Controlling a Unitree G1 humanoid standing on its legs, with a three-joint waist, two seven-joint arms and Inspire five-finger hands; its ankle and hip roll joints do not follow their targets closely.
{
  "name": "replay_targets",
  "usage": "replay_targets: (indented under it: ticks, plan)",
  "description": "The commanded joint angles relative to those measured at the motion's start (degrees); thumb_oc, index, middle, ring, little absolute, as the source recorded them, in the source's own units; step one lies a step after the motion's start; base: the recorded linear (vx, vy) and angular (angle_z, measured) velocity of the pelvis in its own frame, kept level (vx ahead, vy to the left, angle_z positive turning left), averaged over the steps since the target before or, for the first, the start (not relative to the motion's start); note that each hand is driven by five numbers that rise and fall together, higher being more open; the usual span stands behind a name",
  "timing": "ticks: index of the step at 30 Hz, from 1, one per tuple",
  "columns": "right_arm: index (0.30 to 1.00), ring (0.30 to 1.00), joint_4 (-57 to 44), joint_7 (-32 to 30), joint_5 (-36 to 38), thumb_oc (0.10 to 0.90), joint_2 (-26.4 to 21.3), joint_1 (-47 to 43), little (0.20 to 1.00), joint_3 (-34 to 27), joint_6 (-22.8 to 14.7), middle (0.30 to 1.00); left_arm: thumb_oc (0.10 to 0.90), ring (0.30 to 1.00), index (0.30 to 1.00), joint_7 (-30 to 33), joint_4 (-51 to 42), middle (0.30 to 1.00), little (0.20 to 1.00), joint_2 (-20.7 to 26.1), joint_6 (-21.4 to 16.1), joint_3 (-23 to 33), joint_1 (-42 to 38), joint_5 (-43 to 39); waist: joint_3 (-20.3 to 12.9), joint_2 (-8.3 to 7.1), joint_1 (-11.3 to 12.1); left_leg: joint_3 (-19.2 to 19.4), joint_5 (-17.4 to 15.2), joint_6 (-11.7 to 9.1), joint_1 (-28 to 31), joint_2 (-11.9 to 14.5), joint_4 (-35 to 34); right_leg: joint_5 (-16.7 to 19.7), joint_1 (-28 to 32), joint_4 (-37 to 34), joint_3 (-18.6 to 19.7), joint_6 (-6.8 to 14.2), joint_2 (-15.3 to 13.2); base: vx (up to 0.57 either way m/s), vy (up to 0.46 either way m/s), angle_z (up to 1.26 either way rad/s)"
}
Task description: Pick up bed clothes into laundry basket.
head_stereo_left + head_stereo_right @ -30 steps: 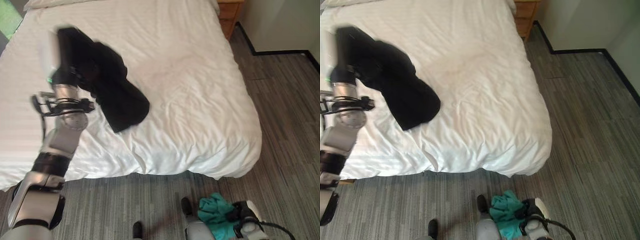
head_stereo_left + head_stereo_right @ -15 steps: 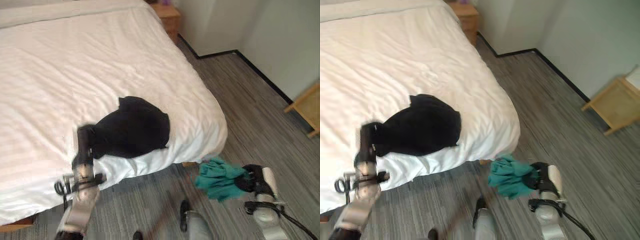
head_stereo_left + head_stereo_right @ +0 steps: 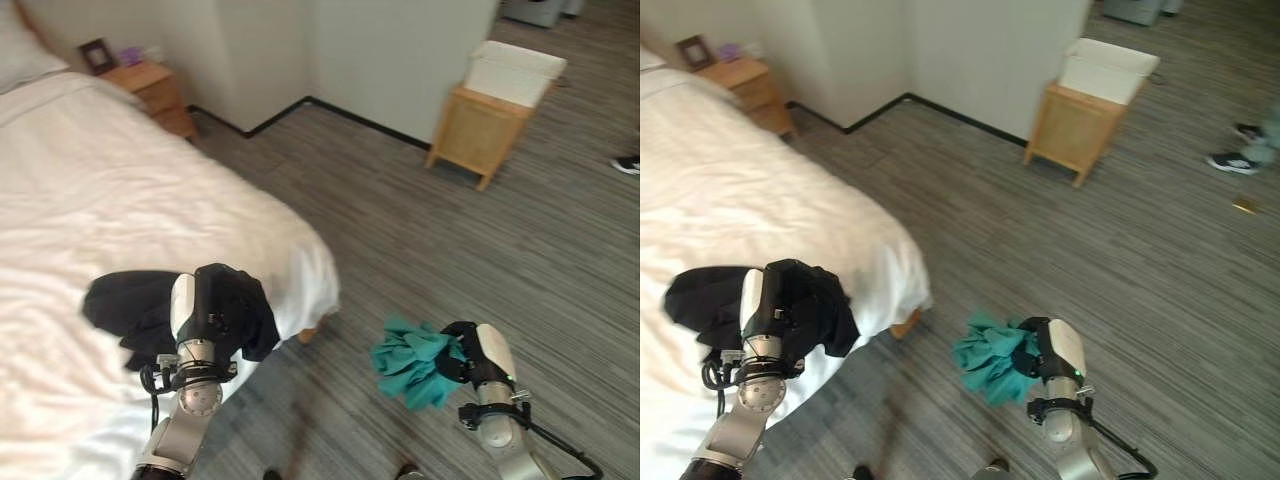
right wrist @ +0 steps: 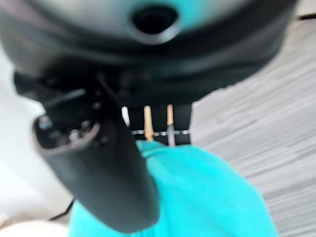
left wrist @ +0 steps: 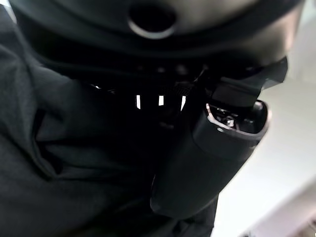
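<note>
A black garment (image 3: 238, 312) is bunched round my left hand (image 3: 200, 312) above the near corner of the white bed (image 3: 110, 210); part of it trails onto the sheet. In the left wrist view the dark cloth (image 5: 59, 163) fills the palm, with the thumb (image 5: 207, 163) curled against it. My right hand (image 3: 482, 358) hangs over the floor at the lower right, shut on a crumpled teal cloth (image 3: 412, 360). That cloth (image 4: 207, 192) shows under the thumb (image 4: 98, 173) in the right wrist view.
A white bin (image 3: 516, 70) rests on a low wooden stand (image 3: 478, 130) against the far wall. A wooden nightstand (image 3: 150, 88) stands beside the bed's head. A person's shoe (image 3: 626, 164) is at the right edge. Grey striped flooring (image 3: 450, 250) lies between bed and stand.
The camera has swung right, away from the bed and toward the wall and stand. The black garment has come with my left hand to the bed's corner. The right hand is higher with the teal cloth.
</note>
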Motion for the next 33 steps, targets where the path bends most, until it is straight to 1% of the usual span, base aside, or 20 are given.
replay_targets:
  ticks: [1,4,5,6,9,11,14,15,18,20,21,22,24,25,27,28,29,30,31,33]
  plan:
    - [0.3,0.3,-12.1,-0.6,0.1,0.4,-9.4,-5.5,0.3,-4.3,-6.6,0.3,0.4,0.3,0.3,1.9,-7.9,0.3,0.3,-1.2,-7.5,-1.4,-10.5,-0.8,0.9,-0.18,-1.3,-18.3,-2.6,-3.4,-7.4,-0.9,2.6,-0.2,9.5,-11.2,5.5,2.9,1.6,0.04,-0.174,-1.17]
    - [0.3,0.3,-12.9,0.1,3.6,0.4,-12.1,-6.8,0.3,-4.3,-8.5,0.3,0.4,0.3,0.3,2.1,-8.9,0.3,0.3,-1.2,-7.5,-3.3,-15.2,0.4,0.6,-0.24,-0.9,-25.6,-6.9,-2.2,-6.9,-6.8,2.0,-0.4,9.6,-11.8,9.6,2.3,2.9,0.13,-0.189,-1.24]
    - [0.3,0.3,-12.7,0.5,5.6,0.4,-13.5,-7.9,0.3,-5.0,-8.6,0.3,0.4,0.3,0.3,2.4,-9.8,0.3,0.3,-0.6,-7.4,-3.8,-17.2,1.5,0.3,0.21,-1.1,-26.2,-6.8,-1.7,-7.1,-8.8,1.5,-0.2,9.3,-12.4,10.5,2.1,3.4,0.14,-0.103,-1.09]
    - [0.3,0.3,-12.7,0.6,5.7,0.4,-13.6,-8.0,0.3,-5.1,-8.6,0.3,0.4,0.3,0.3,2.5,-9.7,0.3,0.3,-0.7,-7.3,-3.8,-17.3,1.5,0.3,0.24,-1.1,-26.2,-6.8,-1.7,-7.0,-8.8,1.5,-0.1,9.4,-12.4,10.5,2.1,3.4,0.12,-0.057,-1.19]
    - [0.3,0.3,-11.8,-0.4,6.9,0.4,-14.7,-11.1,0.3,-4.4,-8.3,0.3,0.4,0.3,0.3,3.7,-8.2,0.3,0.3,-0.8,-5.9,-4.6,-19.5,2.7,0.4,1.55,-1.1,-25.1,-4.5,-0.5,-10.0,-11.7,-0.7,-1.2,10.4,-13.3,10.9,2.0,4.2,0.19,0.006,-0.72]
    - [0.3,0.3,-10.8,-0.7,6.7,0.4,-14.3,-13.3,0.3,-3.2,-7.7,0.3,0.4,0.3,0.3,4.8,-5.8,0.3,0.3,-1.2,-4.5,-4.1,-19.7,3.7,1.0,2.18,0.3,-24.5,-0.1,-1.0,-16.1,-13.3,-2.0,-2.8,13.2,-14.1,12.6,1.8,5.7,0.35,-0.001,-0.38]
    - [0.3,0.3,-8.9,-1.6,5.1,0.4,-12.9,-14.7,0.3,-1.8,-6.6,0.3,0.4,0.3,0.3,5.5,-3.5,0.3,0.3,-1.9,-2.8,-2.7,-18.2,4.5,2.0,1.75,3.7,-23.2,3.0,-2.0,-23.2,-12.5,-6.3,-5.6,17.8,-15.2,15.4,1.8,5.9,0.49,0.017,-0.47]
    - [0.3,0.3,-7.6,-1.8,3.9,0.4,-11.8,-15.0,0.3,-1.4,-5.4,0.3,0.4,0.3,0.3,5.4,-2.3,0.3,0.3,-2.7,-2.2,-1.6,-15.8,4.4,1.9,1.7,5.0,-20.9,3.9,-2.1,-26.3,-10.2,-6.4,-7.4,20.7,-15.4,15.8,2.5,5.1,0.48,0.066,-0.5]
    - [0.3,0.3,-7.4,-1.3,2.6,0.4,-10.1,-14.4,0.3,-0.9,-4.4,0.3,0.4,0.3,0.3,5.1,-1.8,0.3,0.3,-3.2,-1.6,0.1,-12.2,4.4,0.6,1.64,6.3,-18.8,5.2,-1.3,-25.8,-8.8,-6.7,-8.2,22.4,-15.4,16.7,3.7,3.8,0.47,0.129,-0.44]
    - [0.3,0.3,-6.2,-0.9,0.8,0.4,-8.2,-14.1,0.3,0.2,-3.4,0.3,0.4,0.3,0.3,4.7,-1.0,0.3,0.3,-3.4,-1.1,0.1,-9.6,4.2,-0.7,0.79,7.3,-19.4,7.9,-0.4,-25.2,-9.2,-6.5,-6.2,23.2,-13.9,17.1,5.3,1.3,0.69,0.185,-0.71]
    - [0.3,0.3,-4.6,-1.2,-0.5,0.4,-6.4,-12.9,0.3,0.8,-2.9,0.3,0.4,0.3,0.3,4.4,-0.4,0.3,0.3,-3.1,-1.0,-0.8,-8.3,4.1,-1.8,-1.46,7.9,-19.8,6.7,0.9,-23.3,-11.1,-6.3,-0.3,22.0,-8.3,17.0,7.4,-2.2,0.54,0.113,-0.88]
    - [0.3,0.3,-4.5,-1.2,-0.5,0.4,-6.2,-12.9,0.3,0.8,-2.9,0.3,0.4,0.3,0.3,4.4,-0.5,0.3,0.3,-3.0,-1.0,-0.8,-8.3,4.1,-1.9,-1.48,8.1,-19.5,6.9,1.0,-23.4,-10.9,-6.4,0.0,21.7,-8.4,17.3,7.4,-2.2,0.5,0.089,-0.59]
    - [0.3,0.3,-2.6,-1.7,-0.7,0.4,-5.1,-12.2,0.3,1.4,-2.4,0.3,0.4,0.3,0.3,4.3,-0.4,0.3,0.3,-2.6,-1.0,-1.6,-8.0,2.7,-1.7,-2.99,8.7,-18.8,5.2,2.8,-21.1,-12.8,-5.9,12.2,19.9,1.6,18.3,10.0,-5.1,0.38,0.126,-0.02]
    - [0.3,0.3,-2.4,-1.8,-1.0,0.4,-4.6,-12.2,0.3,1.6,-2.0,0.3,0.4,0.3,0.3,4.4,-0.7,0.3,0.3,-2.2,-0.8,-2.1,-8.0,2.8,-1.3,-2.75,8.0,-19.2,4.1,3.6,-18.9,-13.2,-5.8,16.4,18.3,7.7,18.6,9.4,-5.9,0.31,0.14,0.44]
    - [0.3,0.3,-2.2,-2.3,-1.0,0.4,-4.2,-12.0,0.3,1.9,-2.2,0.3,0.4,0.3,0.3,4.1,-0.8,0.3,0.3,-1.5,-0.7,-2.8,-8.1,3.3,-1.1,-2.13,7.5,-19.8,2.7,4.3,-16.4,-13.2,-6.2,19.6,16.1,12.2,18.6,8.6,-6.5,0.55,0.123,0.43]
    - [0.3,0.3,-2.0,-2.2,-0.7,0.4,-3.2,-11.9,0.3,1.8,-2.3,0.3,0.4,0.3,0.3,4.1,-0.6,0.3,0.3,-0.9,-0.8,-3.2,-8.6,3.5,-0.5,-0.85,5.6,-21.6,0.3,4.9,-12.2,-12.8,-6.9,17.9,11.1,17.0,17.4,7.1,-6.5,0.95,0.133,0.12]
    - [0.3,0.3,-2.2,-2.5,-0.5,0.4,-2.9,-11.5,0.3,1.8,-2.7,0.3,0.4,0.3,0.3,4.0,-0.4,0.3,0.3,-0.9,-0.7,-3.8,-9.2,3.5,0.1,0.08,4.2,-23.2,-0.9,5.1,-9.8,-12.4,-7.6,13.3,6.5,18.1,16.8,5.5,-4.8,0.67,0.062,0.35]
    - [0.3,0.3,-2.2,-2.5,-0.5,0.4,-3.0,-11.6,0.3,1.9,-2.7,0.3,0.4,0.3,0.3,4.0,-0.3,0.3,0.3,-1.0,-0.7,-3.8,-9.3,3.5,0.0,0.24,3.9,-23.4,-0.7,5.0,-10.2,-12.2,-7.5,13.1,6.1,18.5,16.6,5.2,-4.6,0.7,-0.003,0.46]
    - [0.3,0.3,-2.8,-2.5,-0.3,0.4,-2.6,-11.3,0.3,1.6,-3.1,0.3,0.4,0.3,0.3,3.6,-0.5,0.3,0.3,-0.8,-0.8,-4.1,-9.9,4.3,0.9,0.95,1.0,-26.5,-3.2,4.5,-5.9,-12.2,-8.1,5.6,-0.1,17.4,15.5,4.1,-0.9,0.66,-0.067,0.71]
    - [0.3,0.3,-3.6,-2.7,-0.3,0.4,-2.6,-11.8,0.3,1.4,-3.5,0.3,0.4,0.3,0.3,3.0,-0.3,0.3,0.3,-1.0,-0.8,-4.5,-10.5,4.7,1.4,0.62,-2.5,-29.7,-7.2,3.3,-1.1,-12.2,-8.1,1.7,-5.5,8.7,12.7,3.0,3.8,0.79,-0.131,0.98]
